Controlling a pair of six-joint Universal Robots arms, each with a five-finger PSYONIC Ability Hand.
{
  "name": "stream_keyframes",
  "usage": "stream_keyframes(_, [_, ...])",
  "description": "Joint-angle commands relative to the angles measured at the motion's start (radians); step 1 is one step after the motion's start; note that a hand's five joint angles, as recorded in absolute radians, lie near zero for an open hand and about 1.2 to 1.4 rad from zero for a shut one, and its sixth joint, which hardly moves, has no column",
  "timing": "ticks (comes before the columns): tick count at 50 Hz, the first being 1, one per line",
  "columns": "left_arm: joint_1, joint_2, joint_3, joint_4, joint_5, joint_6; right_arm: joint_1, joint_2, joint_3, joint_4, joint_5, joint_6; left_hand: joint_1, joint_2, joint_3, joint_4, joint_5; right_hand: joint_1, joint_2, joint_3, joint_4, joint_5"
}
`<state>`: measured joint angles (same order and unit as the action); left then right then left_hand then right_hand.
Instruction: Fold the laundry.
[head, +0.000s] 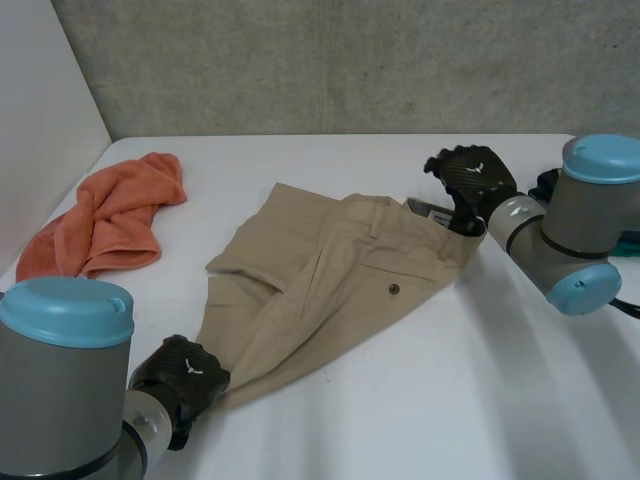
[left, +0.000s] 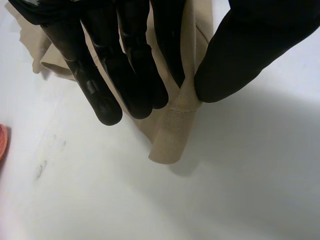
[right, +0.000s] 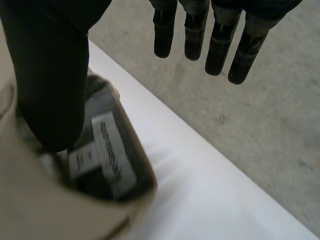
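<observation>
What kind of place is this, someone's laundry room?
Probably a robotics test bench, not a home: a white table, a plain concrete wall, and two robot arms at beige shorts beside an orange towel.

The tan shorts (head: 340, 280) are sprawling across the bench's (head: 480, 400) middle, and the orange towel (head: 105, 215) is crowding its far left corner beside the side wall (head: 40, 100); the near right stretch is lying open for passing.

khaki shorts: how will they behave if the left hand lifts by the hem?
Likely floppy: the khaki shorts lie creased and folded over on the table, so they should drape below the left hand pinching the hem. Probably light, the cloth looking thin. The thicker waistband under the right hand thumb may hang stiffer.
</observation>
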<state>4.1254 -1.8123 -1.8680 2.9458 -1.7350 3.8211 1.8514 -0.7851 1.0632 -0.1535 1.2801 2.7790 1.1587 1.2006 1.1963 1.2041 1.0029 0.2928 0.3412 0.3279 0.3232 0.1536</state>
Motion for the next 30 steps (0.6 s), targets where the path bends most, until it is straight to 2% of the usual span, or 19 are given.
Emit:
stream_keyframes(1, [-0.001,-0.001,0.0,0.007,-0.009,0.0,0.006,0.127,-0.144,-0.031,-0.065,0.007,0.238,0.196,0.2,0.192,0.219,0.103,0.055,0.068,0.073,0.068])
stream_keyframes(8, [0.001,0.001,-0.002,0.007,-0.012,0.0,0.006,0.228,-0.267,-0.037,-0.058,0.021,0.238,0.196,0.2,0.192,0.219,0.191,0.143,0.156,0.161,0.156])
stream_keyframes(10, [0.003,0.002,-0.002,0.007,-0.017,0.0,0.006,0.283,-0.339,-0.037,-0.021,0.025,0.238,0.196,0.2,0.192,0.219,0.241,0.193,0.206,0.211,0.206])
stream_keyframes(12, [0.001,0.004,-0.002,0.007,-0.023,0.0,0.006,0.314,-0.394,-0.041,0.053,0.031,0.238,0.196,0.2,0.192,0.219,0.282,0.234,0.247,0.252,0.247])
stream_keyframes(13, [-0.001,0.007,-0.002,0.007,-0.034,0.0,0.003,0.334,-0.443,-0.052,0.171,0.04,0.238,0.196,0.2,0.192,0.219,0.285,0.237,0.25,0.255,0.25])
stream_keyframes(17, [-0.005,0.016,-0.003,0.007,-0.043,0.0,-0.02,0.336,-0.476,-0.113,0.437,0.109,0.238,0.196,0.2,0.192,0.219,0.274,0.225,0.239,0.243,0.238])
stream_keyframes(18, [-0.005,0.016,-0.002,0.007,-0.043,0.0,-0.026,0.328,-0.473,-0.119,0.446,0.122,0.238,0.196,0.2,0.192,0.219,0.274,0.225,0.239,0.243,0.238])
stream_keyframes(20, [-0.005,0.018,-0.002,0.007,-0.043,0.0,-0.029,0.304,-0.454,-0.113,0.418,0.139,0.238,0.196,0.2,0.192,0.219,0.268,0.219,0.233,0.237,0.232])
stream_keyframes(21, [-0.005,0.018,0.001,0.007,-0.043,0.0,-0.029,0.267,-0.413,-0.098,0.351,0.148,0.238,0.196,0.2,0.192,0.219,0.253,0.205,0.218,0.223,0.218])
stream_keyframes(25, [-0.007,0.018,0.009,0.009,-0.043,0.0,-0.027,0.176,-0.284,-0.071,0.202,0.152,0.238,0.196,0.2,0.192,0.219,0.145,0.096,0.11,0.114,0.109])
stream_keyframes(30, [-0.013,0.018,0.018,0.029,-0.043,0.002,-0.027,0.046,-0.134,-0.043,0.134,0.142,0.238,0.196,0.2,0.192,0.219,0.048,-0.001,0.013,0.017,0.012])
